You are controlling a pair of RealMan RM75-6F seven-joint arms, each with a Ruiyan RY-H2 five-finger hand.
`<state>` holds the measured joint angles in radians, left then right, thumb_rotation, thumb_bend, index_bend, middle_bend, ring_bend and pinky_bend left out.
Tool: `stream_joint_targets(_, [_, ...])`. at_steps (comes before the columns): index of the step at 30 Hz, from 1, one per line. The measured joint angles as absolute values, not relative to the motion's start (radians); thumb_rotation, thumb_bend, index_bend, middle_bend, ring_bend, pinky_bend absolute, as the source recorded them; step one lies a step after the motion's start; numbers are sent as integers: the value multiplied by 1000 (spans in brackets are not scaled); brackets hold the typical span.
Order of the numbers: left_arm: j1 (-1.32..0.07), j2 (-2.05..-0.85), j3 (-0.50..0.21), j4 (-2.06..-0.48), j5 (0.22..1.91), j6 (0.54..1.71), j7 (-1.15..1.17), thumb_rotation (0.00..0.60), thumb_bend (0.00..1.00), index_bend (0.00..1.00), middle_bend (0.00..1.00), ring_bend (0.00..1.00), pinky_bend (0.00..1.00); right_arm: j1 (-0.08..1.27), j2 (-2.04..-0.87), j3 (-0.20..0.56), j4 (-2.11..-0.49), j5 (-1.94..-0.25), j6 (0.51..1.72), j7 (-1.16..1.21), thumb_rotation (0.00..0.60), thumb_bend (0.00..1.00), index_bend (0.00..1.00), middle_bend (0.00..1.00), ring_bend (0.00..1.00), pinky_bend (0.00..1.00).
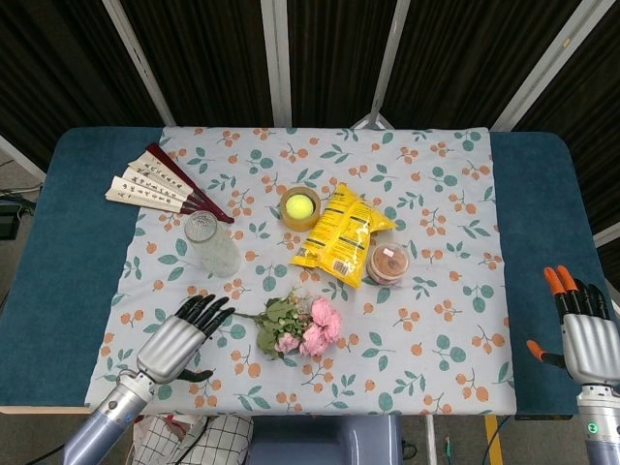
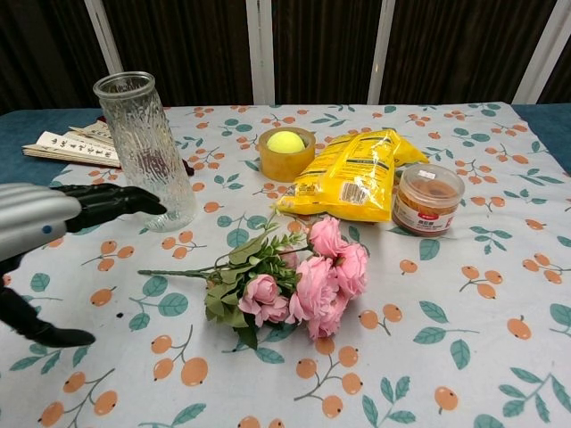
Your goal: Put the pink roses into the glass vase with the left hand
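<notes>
Blue table [image 1: 58,262] under a floral cloth [image 1: 436,242], dark slatted wall [image 1: 194,58] with pale bars behind.

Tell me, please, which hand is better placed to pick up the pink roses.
The left hand: open, it hovers beside the stem end of the pink roses, with the glass vase nearby. The right hand hovers over the table's right edge.

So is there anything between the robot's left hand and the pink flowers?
Nothing, only bare patterned tablecloth. The head view shows the open left hand close to the stem end of the pink roses, not touching it; the glass vase stands farther back.
</notes>
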<state>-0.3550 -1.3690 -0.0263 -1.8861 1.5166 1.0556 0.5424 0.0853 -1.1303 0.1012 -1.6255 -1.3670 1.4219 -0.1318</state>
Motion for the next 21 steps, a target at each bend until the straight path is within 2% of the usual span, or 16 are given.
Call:
stream_joint_targets(10, [-462, -1587, -138, -1794, 1406, 1017, 602, 600, 1, 37, 3, 0, 83, 79, -1121, 107, -1619, -1357, 1426, -101, 600, 116, 0, 0, 0, 0])
stream_joint_targets(21, [-548, -1760, -171, -1682, 1264, 974, 645, 600, 0, 37, 15, 0, 84, 72, -1113, 110, -1622, -1357, 1440, -86, 600, 117, 0, 0, 0, 0])
